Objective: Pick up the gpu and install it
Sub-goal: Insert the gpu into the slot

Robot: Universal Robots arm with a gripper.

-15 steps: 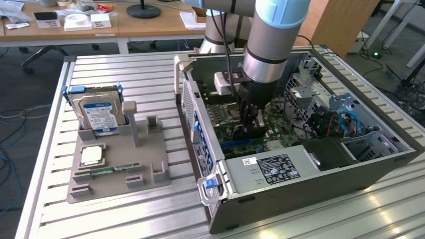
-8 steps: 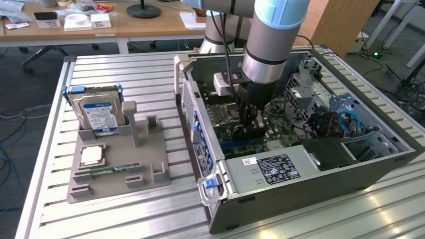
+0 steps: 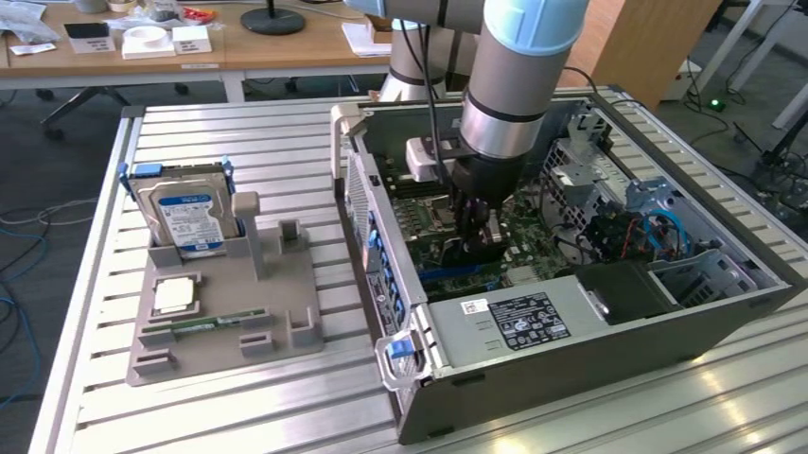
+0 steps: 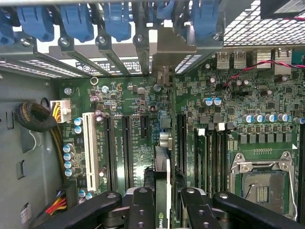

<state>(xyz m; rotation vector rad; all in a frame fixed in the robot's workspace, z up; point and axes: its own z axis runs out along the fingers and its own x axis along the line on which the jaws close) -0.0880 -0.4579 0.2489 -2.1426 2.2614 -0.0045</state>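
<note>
Wrist view: hand (image 4: 167,206) is clamped on the gpu (image 4: 161,179), which is held edge-on over the motherboard (image 4: 267,109) slots. Exterior view: hand is inside the open computer case (image 3: 606,331); the hard drive (image 3: 187,219) stands at the case's 9 o'clock.

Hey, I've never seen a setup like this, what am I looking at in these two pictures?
It's a robot arm working inside an open computer case on a slatted metal table. One picture comes from a camera off the arm. The other comes from a camera on its wrist, looking at the motherboard. Beside the case, a grey holder carries a hard drive, a processor chip and a memory stick. The gripper is clamped on the gpu, a thin card seen edge-on over the board's slots.
</note>
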